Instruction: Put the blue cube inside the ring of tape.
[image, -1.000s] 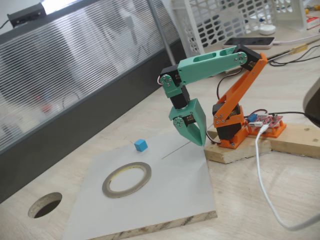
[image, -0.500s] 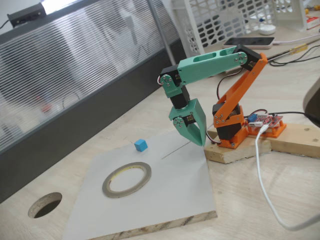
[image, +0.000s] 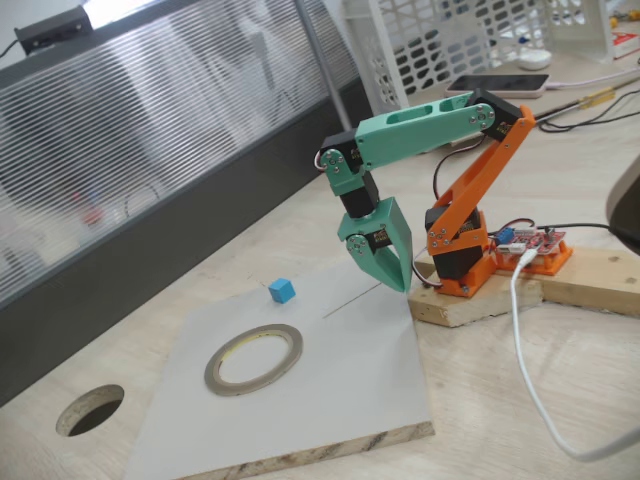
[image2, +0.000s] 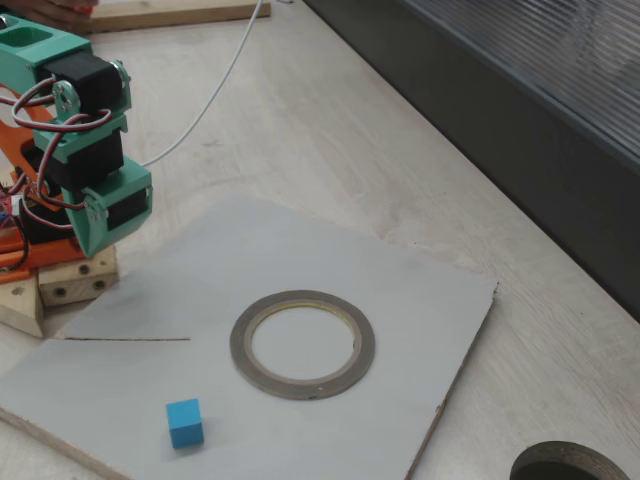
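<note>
Resting on a grey board: one blue cube, one tape ring lying flat. Cube sits apart from the ring, outside its opening, nearer the arm in a fixed view. Gripper, green, hangs above the board's corner, fingers together, holding nothing. Round hole in tabletop, beside the board.

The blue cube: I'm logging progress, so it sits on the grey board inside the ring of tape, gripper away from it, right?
Not inside. The blue cube sits on the grey board outside the ring of tape, as both fixed views show; the gripper is away from it.
</note>
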